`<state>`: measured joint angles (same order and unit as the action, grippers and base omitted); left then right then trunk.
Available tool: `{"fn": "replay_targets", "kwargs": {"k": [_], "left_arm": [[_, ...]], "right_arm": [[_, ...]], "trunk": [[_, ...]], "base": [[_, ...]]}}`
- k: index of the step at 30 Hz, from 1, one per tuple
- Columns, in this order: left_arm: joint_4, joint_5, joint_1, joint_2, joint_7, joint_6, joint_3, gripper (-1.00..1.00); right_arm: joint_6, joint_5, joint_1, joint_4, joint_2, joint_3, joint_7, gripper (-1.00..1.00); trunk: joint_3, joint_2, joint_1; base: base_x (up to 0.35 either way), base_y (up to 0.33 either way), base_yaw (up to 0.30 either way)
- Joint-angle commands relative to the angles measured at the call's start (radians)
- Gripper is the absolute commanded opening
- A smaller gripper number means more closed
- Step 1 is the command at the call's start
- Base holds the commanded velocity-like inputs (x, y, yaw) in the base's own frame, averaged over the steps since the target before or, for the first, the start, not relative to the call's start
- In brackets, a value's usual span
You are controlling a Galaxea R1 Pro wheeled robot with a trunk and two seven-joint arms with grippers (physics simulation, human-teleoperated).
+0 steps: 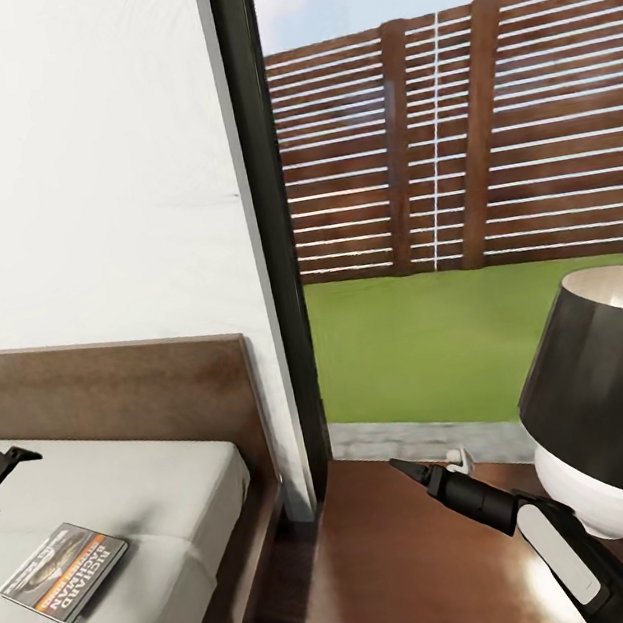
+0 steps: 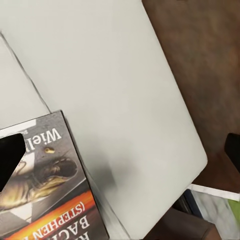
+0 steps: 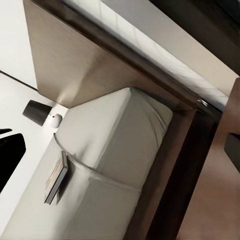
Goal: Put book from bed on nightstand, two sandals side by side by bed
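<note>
The book (image 1: 66,572) lies flat on the bed's grey mattress (image 1: 147,481), near its right edge, orange band toward me. My left gripper (image 1: 9,482) hovers open just above and behind the book; in the left wrist view the book (image 2: 45,192) sits close below, beside one dark finger (image 2: 10,160). On the right, my right gripper (image 1: 417,473) is open over the dark-brown nightstand (image 1: 396,571), holding nothing. From the right wrist view the book (image 3: 56,177) looks small on the mattress (image 3: 110,150). The two sandals are out of view.
A black-shaded lamp with a white base (image 1: 611,403) stands on the nightstand's right side, close to my right forearm. The brown headboard (image 1: 111,386) backs the bed against the white wall. A tall black-framed window (image 1: 269,207) shows fence and grass. Another lamp (image 3: 39,111) stands beyond the bed.
</note>
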<state>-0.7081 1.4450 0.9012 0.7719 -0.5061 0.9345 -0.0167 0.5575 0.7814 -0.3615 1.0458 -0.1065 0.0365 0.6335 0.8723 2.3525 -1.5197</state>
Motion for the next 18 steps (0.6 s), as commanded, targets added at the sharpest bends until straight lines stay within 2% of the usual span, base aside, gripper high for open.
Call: {"fn": "replay_targets", "kwargs": {"k": [1, 8, 11, 15, 18], "left_arm": [[0.001, 0.009, 0.001, 0.000, -0.010, -0.004, -0.002, 1.00], [0.025, 0.002, 0.001, -0.002, -0.007, -0.043, -0.002, 1.00], [0.054, -0.006, 0.001, -0.005, 0.013, -0.065, -0.002, 1.00], [0.097, -0.032, 0.001, -0.005, 0.071, -0.082, -0.002, 1.00], [0.148, -0.072, 0.001, -0.005, 0.140, -0.097, -0.002, 1.00]], "right_arm": [[0.007, 0.009, -0.001, 0.000, -0.001, 0.001, -0.001, 1.00], [0.007, 0.009, -0.001, 0.000, -0.001, 0.002, 0.003, 1.00], [0.007, 0.009, -0.001, 0.000, -0.001, 0.003, 0.004, 1.00], [0.007, 0.009, -0.001, 0.001, 0.000, 0.003, 0.004, 1.00], [0.008, 0.009, -0.001, 0.001, 0.000, 0.004, 0.008, 1.00]], "trunk": [[0.001, 0.000, 0.000], [0.001, 0.000, 0.000], [0.001, 0.000, 0.000], [0.001, 0.000, 0.000], [0.001, 0.000, 0.000]], "base": [[0.000, 0.000, 0.000], [0.000, 0.000, 0.000], [0.000, 0.000, 0.000], [0.000, 0.000, 0.000], [0.000, 0.000, 0.000]]}}
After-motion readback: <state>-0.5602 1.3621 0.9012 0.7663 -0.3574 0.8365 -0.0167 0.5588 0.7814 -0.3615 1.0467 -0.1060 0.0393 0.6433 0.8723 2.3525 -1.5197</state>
